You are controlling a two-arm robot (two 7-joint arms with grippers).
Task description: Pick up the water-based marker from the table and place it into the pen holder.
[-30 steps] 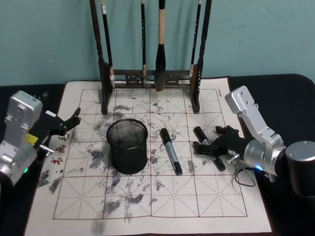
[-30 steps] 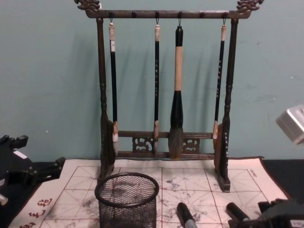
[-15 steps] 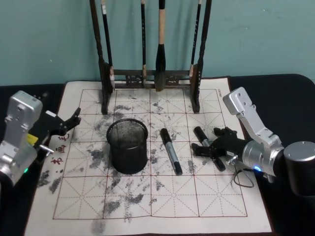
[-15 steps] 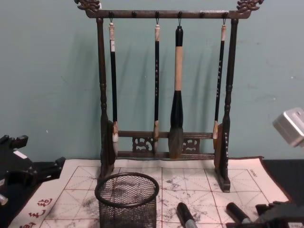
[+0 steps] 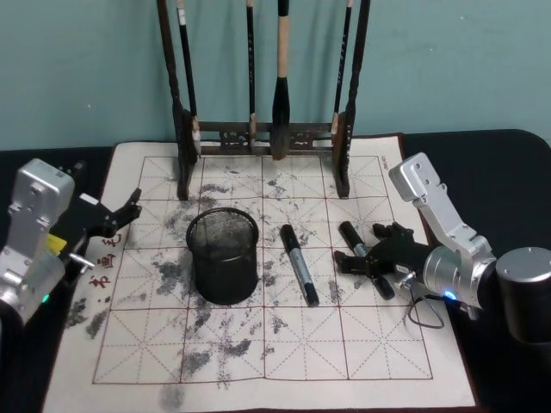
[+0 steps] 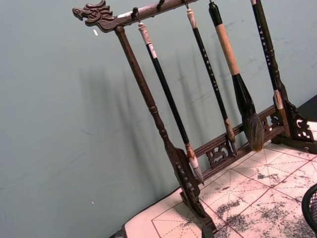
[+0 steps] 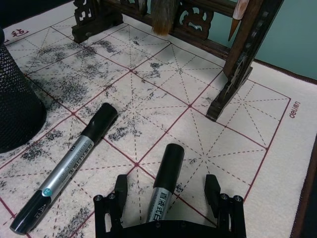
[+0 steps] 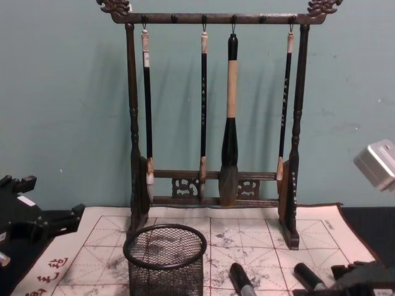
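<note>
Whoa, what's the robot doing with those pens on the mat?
It's getting ready to grab a marker. The right claw is low over the ink-stained mat and open, with one marker lying inside its grip, not squeezed yet. A second marker lies beside it, closer to the black mesh pen holder, which has no marker in it. The left claw waits at the mat's left edge.

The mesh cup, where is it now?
In the head view the pen holder stands on the mat, left of centre, before the brush rack, a marker at its right.
</note>
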